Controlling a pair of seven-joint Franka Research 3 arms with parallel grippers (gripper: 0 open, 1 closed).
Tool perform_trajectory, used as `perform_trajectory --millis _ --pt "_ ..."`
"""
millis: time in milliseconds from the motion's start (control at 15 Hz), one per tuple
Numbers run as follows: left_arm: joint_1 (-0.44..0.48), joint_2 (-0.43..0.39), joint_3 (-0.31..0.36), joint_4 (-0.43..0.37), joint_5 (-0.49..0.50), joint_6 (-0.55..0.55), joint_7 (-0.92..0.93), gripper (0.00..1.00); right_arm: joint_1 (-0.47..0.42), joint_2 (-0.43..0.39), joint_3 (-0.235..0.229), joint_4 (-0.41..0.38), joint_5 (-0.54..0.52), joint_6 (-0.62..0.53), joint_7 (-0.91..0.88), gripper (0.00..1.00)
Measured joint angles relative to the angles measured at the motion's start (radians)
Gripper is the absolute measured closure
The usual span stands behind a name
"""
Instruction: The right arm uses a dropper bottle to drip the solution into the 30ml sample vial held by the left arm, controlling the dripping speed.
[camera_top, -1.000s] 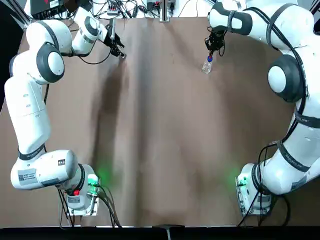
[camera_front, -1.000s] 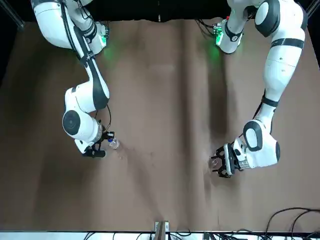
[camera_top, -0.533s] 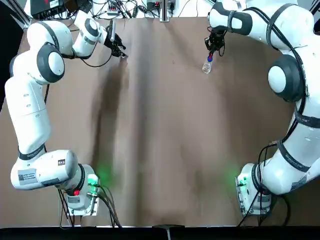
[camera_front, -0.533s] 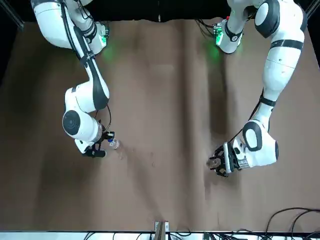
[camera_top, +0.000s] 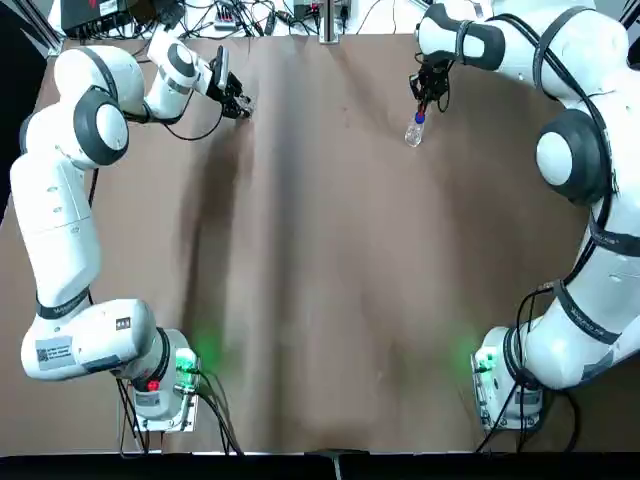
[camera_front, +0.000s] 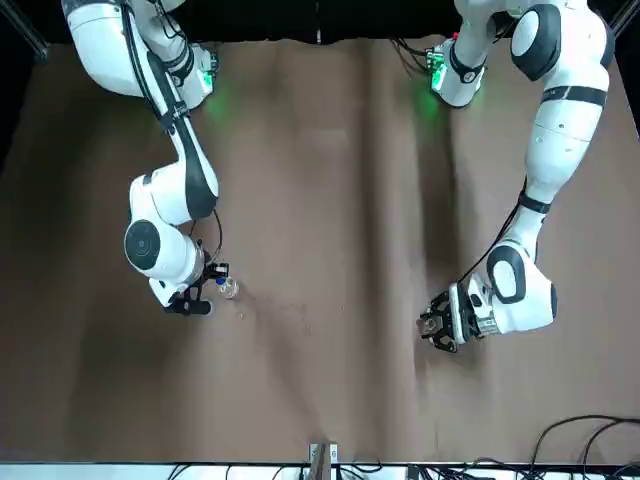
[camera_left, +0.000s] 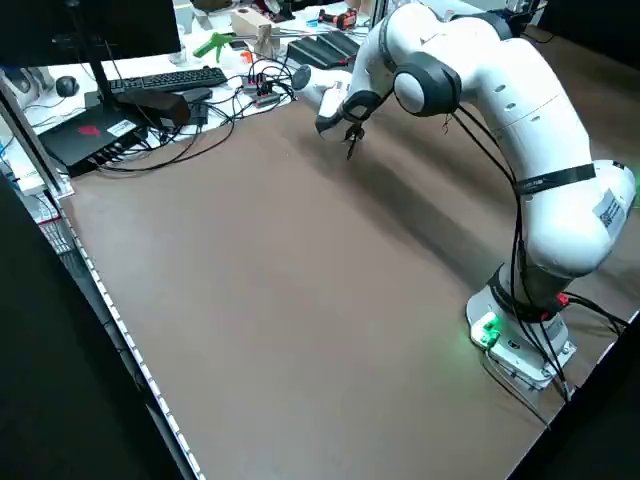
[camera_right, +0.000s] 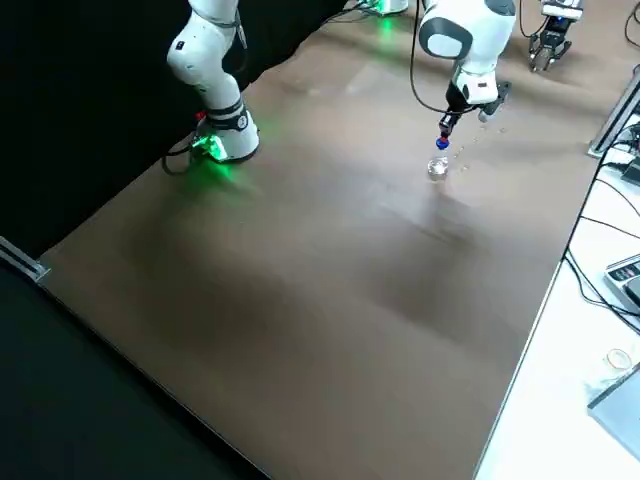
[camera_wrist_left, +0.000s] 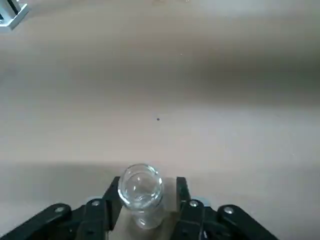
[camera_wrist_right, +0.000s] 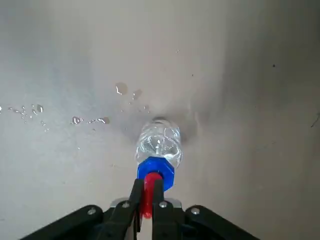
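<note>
The dropper bottle (camera_wrist_right: 158, 142), clear with a blue collar and red top, hangs from my right gripper (camera_wrist_right: 148, 192), which is shut on the red top. This is at the table's far right (camera_top: 413, 131), low over the cloth (camera_right: 438, 165). Whether the bottle's base touches the table I cannot tell. At the far left, my left gripper (camera_top: 235, 100) is open around the 30ml sample vial (camera_wrist_left: 141, 189), a small clear glass vial with its open mouth towards the camera. The two grippers (camera_front: 435, 328) (camera_front: 196, 291) stay far apart across the table.
Water droplets (camera_wrist_right: 90, 120) lie on the brown cloth beside the dropper bottle. Cables, a keyboard (camera_left: 165, 80) and electronics crowd the far edge behind the left gripper. Both arm bases (camera_top: 165, 385) (camera_top: 505, 385) stand at the near edge with green lights on.
The left wrist has turned and shifted slightly at the far left. The right arm and the dropper bottle have stayed where they were.
</note>
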Motion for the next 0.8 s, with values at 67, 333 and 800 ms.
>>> perform_trajectory --millis 67,333,800 --pt "0.000 0.000 0.000 0.000 0.000 0.000 0.000 0.51 0.000 -0.001 0.000 0.000 0.000 0.000 0.000 0.89" --pt "0.000 0.000 -0.001 0.000 0.000 0.000 0.001 0.68 0.000 -0.014 0.000 0.001 0.000 -0.015 0.000 0.89" --pt "0.000 -0.001 -0.004 0.006 0.000 0.000 -0.003 0.69 0.000 -0.048 -0.003 0.004 0.000 -0.052 0.001 0.89"
